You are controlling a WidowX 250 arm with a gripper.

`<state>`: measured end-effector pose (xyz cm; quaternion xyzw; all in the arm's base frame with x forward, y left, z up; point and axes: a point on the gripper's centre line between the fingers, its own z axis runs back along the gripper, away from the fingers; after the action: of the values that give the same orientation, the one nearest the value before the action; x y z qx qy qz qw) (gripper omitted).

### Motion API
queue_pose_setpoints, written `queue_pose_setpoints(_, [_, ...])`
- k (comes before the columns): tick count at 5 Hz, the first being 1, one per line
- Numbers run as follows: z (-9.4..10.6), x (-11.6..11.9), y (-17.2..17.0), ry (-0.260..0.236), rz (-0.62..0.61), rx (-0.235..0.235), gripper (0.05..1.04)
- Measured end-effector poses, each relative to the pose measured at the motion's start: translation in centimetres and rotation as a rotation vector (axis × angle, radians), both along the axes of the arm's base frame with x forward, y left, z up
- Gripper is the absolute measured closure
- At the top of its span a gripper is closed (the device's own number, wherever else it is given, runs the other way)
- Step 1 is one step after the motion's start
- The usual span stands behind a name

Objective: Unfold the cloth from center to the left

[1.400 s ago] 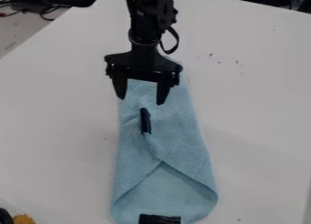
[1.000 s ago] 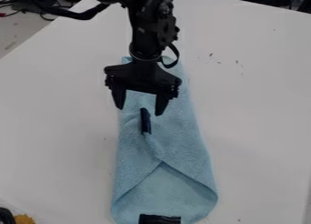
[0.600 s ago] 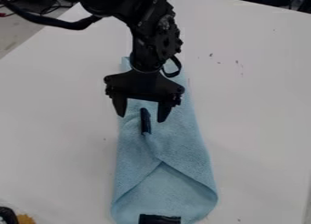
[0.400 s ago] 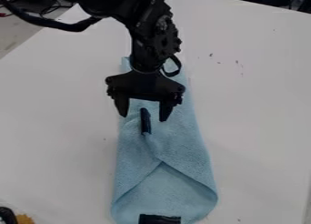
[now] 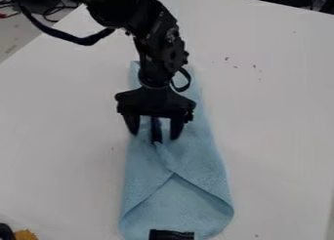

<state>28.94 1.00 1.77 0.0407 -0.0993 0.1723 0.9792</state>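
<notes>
Straddling the dark strip (image 5: 156, 130), your claw (image 5: 155, 135) is spread wide, gripping nothing; the blue cloth (image 5: 198, 161) runs lengthwise toward the camera.

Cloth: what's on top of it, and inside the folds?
On the cloth: a dark strip between the hand's fingers, a black patch at the near edge. Inside the folds: covered, can't tell.

The cloth (image 5: 199, 161) lies on the table (image 5: 281, 117), the claw (image 5: 154, 136) over its far half.

Cloth (image 5: 199, 161) partly behind tool (image 5: 154, 136); bottom end cut off.
</notes>
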Motion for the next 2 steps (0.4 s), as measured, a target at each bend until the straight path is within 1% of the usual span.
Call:
queue_pose_setpoints(1, [-0.58,0.16,-0.05,0.008,-0.015,-0.013,0.264])
queue_pose_setpoints(2, [-0.26,0.42,0.13,0.013,-0.020,0.000,0.429])
